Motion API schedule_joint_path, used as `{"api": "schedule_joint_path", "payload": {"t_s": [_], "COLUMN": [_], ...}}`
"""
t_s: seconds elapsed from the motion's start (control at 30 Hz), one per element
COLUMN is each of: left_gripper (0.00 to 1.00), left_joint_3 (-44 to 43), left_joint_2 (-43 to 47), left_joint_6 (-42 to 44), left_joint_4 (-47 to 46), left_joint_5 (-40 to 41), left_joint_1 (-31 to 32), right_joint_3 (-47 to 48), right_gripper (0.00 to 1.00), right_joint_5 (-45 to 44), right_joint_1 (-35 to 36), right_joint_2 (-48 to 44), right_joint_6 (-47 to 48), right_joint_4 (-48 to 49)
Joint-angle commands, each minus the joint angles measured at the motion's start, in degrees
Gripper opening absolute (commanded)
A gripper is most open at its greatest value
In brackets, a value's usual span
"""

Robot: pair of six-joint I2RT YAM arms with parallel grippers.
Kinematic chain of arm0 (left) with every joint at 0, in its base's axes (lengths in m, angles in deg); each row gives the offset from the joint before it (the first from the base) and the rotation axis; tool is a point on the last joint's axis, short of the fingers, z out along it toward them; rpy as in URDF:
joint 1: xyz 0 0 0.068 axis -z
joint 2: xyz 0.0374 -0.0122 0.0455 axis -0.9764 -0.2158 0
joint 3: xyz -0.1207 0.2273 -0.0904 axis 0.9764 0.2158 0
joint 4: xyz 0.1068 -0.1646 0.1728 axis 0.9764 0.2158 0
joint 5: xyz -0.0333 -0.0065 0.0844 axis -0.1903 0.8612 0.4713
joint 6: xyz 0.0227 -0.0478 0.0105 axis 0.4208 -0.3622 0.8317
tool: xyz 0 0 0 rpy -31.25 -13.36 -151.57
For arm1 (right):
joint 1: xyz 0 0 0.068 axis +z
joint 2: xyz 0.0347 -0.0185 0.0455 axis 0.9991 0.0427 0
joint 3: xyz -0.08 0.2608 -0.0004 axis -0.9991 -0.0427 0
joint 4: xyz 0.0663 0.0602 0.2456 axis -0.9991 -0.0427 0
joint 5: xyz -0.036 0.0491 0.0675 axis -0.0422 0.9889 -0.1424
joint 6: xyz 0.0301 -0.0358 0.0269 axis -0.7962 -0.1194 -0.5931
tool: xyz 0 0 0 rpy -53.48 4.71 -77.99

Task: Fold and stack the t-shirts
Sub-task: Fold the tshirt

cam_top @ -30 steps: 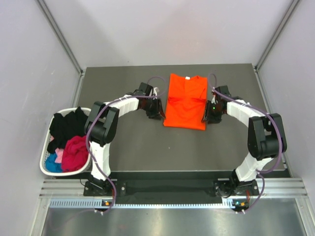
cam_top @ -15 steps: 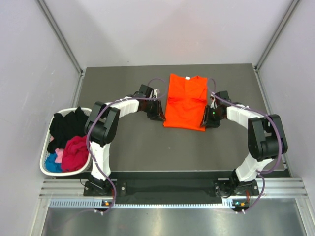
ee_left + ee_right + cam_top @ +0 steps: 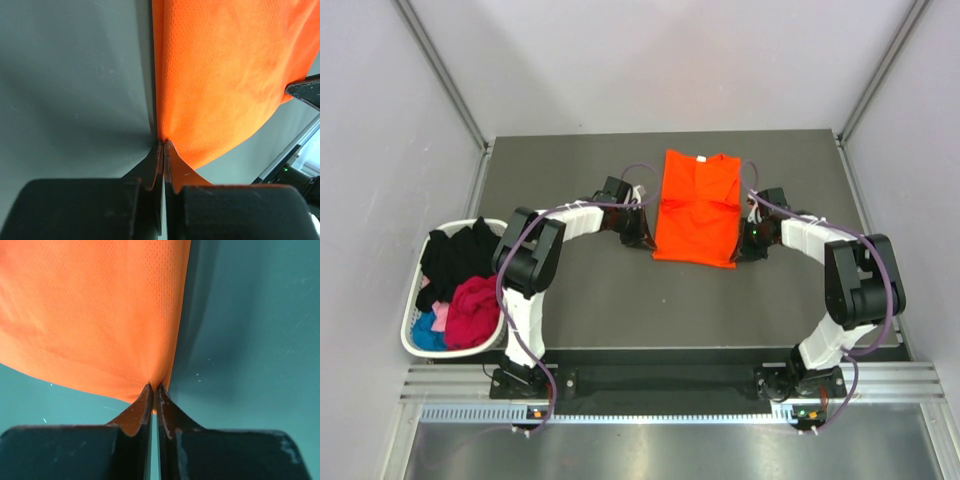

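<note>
From above, both sets of fingertips sit under the wrist housings and looping purple cables (image 3: 638,165), so the grip is hard to read there. The wrist cameras settle it. The left gripper (image 3: 163,145) has its dark fingers pressed tight on the left edge of the orange t-shirt (image 3: 695,210), low down near the hem, and the cloth is drawn up into a small peak between them. The right gripper (image 3: 152,387) is clamped the same way on the opposite edge. In both close views the shirt runs out of frame at the top.

The shirt is a fine pin-holed mesh knit. It lies on the far middle of the table (image 3: 620,300) as a long rectangle, creased across the middle. Its collar points away from the arms and carries a small white label (image 3: 701,157). The tabletop is matte dark grey.

A white slatted basket (image 3: 412,345) sits at the table's left edge beside the left arm, well apart from the shirt. It holds a rumpled heap of black cloth (image 3: 455,255), magenta cloth (image 3: 472,310) and blue cloth (image 3: 426,330), too tangled to tell one garment from another.
</note>
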Motion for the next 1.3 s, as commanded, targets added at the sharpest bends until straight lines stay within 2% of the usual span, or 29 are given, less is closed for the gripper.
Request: {"api": "schedule_joint_path", "payload": {"t_s": [0.0,0.13,0.4,0.67,0.7,0.73,0.77,0.83,0.87,0.9,1.0,1.13,1.27], "left_gripper": [0.00,0.00,0.00,0.01,0.05,0.18,0.23,0.28,0.33,0.34,0.35,0.34,0.33], "left_joint_3": [1.5,4.9,12.3,21.4,21.8,22.3,22.2,20.8,19.7,18.3,11.7,1.4,-5.0], "left_joint_2": [2.2,5.5,9.6,16.4,17.0,17.9,18.3,18.8,18.8,18.6,15.9,10.7,5.8], "left_joint_6": [-2.1,-4.7,-4.4,-5.8,-6.0,-6.2,-6.4,-6.5,-6.0,-5.6,-2.8,0.1,3.8], "left_joint_4": [-1.3,-3.3,-4.3,-5.5,-5.5,-5.1,-5.1,-4.3,-2.3,-0.9,4.0,7.4,9.3], "left_joint_5": [0.4,0.5,0.6,2.1,2.6,3.6,4.0,4.8,5.9,7.2,11.8,13.4,14.0], "left_joint_1": [0.3,0.7,1.5,4.9,5.8,6.2,6.5,6.6,6.6,6.6,6.0,5.2,4.5], "right_joint_3": [-0.2,-2.1,-6.6,-16.2,-16.9,-18.1,-18.4,-18.5,-18.2,-17.8,-14.0,-8.9,-3.7], "right_gripper": [0.00,0.00,0.00,0.00,0.00,0.00,0.02,0.11,0.23,0.26,0.30,0.32,0.33], "right_joint_5": [-0.8,-1.0,-0.1,-0.1,-0.3,0.0,0.5,1.1,0.9,0.6,-1.1,-2.9,-3.4], "right_joint_1": [-0.7,-0.9,-1.0,-0.8,-0.7,-0.8,-0.8,-0.8,-0.8,-0.9,-1.0,-1.8,-3.5], "right_joint_2": [-2.3,-4.3,-8.8,-17.2,-18.1,-18.8,-19.8,-20.5,-20.9,-21.1,-21.9,-21.4,-17.3], "right_joint_6": [0.0,0.3,-1.4,-3.0,-3.2,-3.2,-3.4,-3.3,-3.3,-3.2,-3.2,-2.3,1.8], "right_joint_4": [0.8,0.2,-0.6,-1.3,-1.4,-1.5,-1.3,-1.5,-2.3,-3.0,-5.2,-6.6,-6.1]}}
